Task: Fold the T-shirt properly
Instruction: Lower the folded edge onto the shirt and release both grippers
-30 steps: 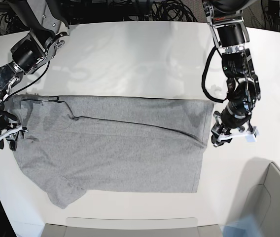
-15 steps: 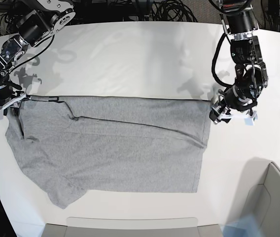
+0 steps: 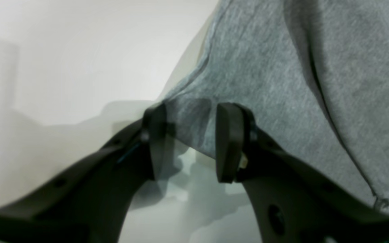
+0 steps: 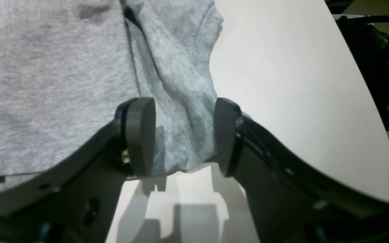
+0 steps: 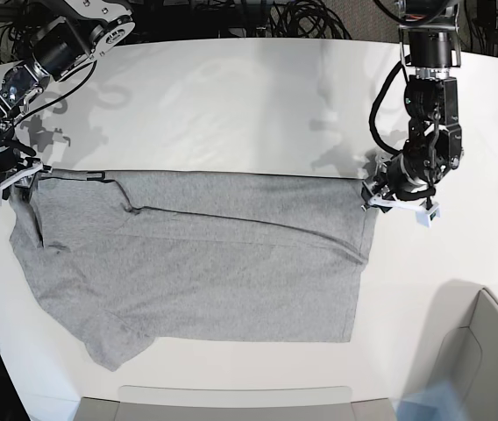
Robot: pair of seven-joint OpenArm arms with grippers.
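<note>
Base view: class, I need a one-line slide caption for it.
Both open grippers, left and right, poised at the far corners of the grey T-shirt on a white table.

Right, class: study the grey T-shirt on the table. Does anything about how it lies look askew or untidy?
Yes. The T-shirt is not flat: a long diagonal crease crosses its upper half, and one sleeve sticks out crookedly at the near left corner. No tear or stain shows.

A smooth white worktop [image 5: 231, 105] is seen, bordered behind by tangled black cables [image 5: 306, 19]; a pale grey bin [image 5: 486, 360] is set at its near corner.
</note>
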